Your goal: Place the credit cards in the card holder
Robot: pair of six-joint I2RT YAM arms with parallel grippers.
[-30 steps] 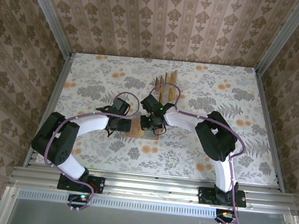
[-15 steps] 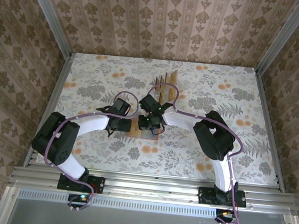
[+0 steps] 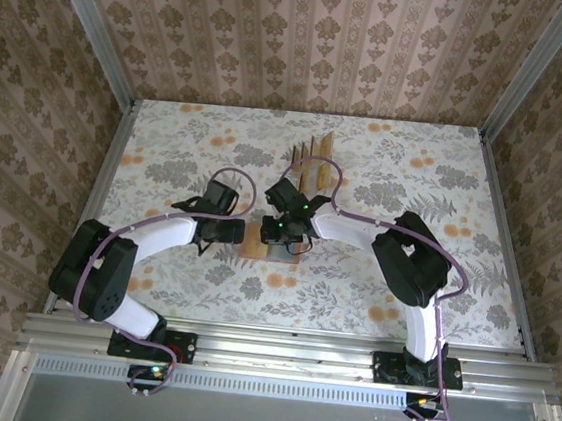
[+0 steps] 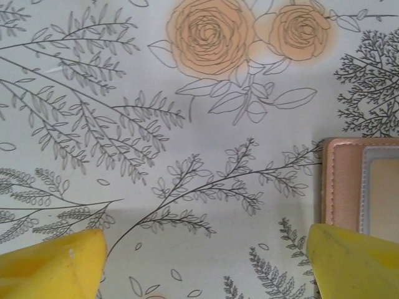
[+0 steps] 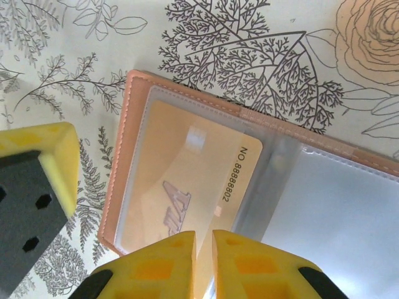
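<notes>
- A flat, salmon-pink folding card holder with a stitched rim and greyish clear plastic pockets lies open on the floral-print tabletop, between the two arms.
- In the right wrist view, a thin tan rectangular credit card printed with a number sits inside the card holder's left-hand clear pocket, square to the rim. The pocket next to it shows plain grey.
- The right gripper hangs directly over the card holder. Its yellow fingers are drawn almost together, with a thin slit between them, and the tips are over the near edge of the pocketed credit card. Whether they touch it I cannot tell.
- The left gripper is just beside the card holder's left edge, over bare tabletop. Its yellow fingertips stand wide apart, and the card holder's stitched corner lies by the right-hand tip.
- A yellow-and-black block stands just off the card holder's left rim in the right wrist view. It belongs to the left gripper.
- Beyond the card holder, on the side away from the arm bases, several more thin tan cards stand upright on edge, near it but apart from it.
</notes>
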